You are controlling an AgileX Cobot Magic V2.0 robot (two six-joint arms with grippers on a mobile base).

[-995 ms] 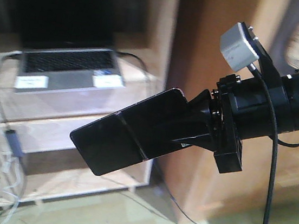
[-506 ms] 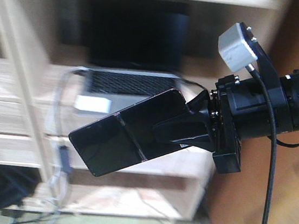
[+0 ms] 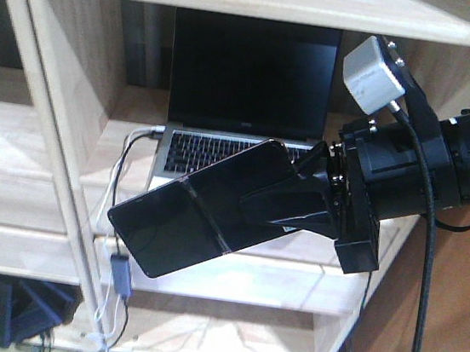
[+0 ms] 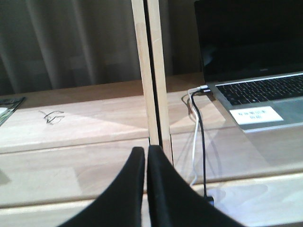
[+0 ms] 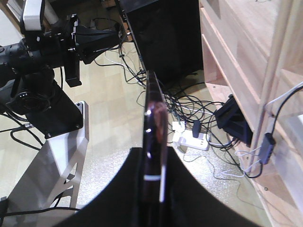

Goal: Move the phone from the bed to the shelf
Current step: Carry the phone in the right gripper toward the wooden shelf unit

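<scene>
Phone (image 3: 179, 225) pinched at one end by right end effector (image 3: 276, 205), overhanging far; could pivot loose or clip the laptop (image 3: 249, 75).

I see a grey laptop (image 3: 252, 75) standing open with its screen dark and a white label (image 4: 255, 115) on its palm rest. A white cable (image 4: 195, 142) and a black cable (image 4: 203, 142) run to its left side. Lower down, a black bag-like thing (image 3: 17, 308) sits among loose wires. A white power strip (image 5: 191, 140) lies on the floor (image 5: 113, 142), and a grey curtain (image 4: 71, 42) hangs behind.
</scene>
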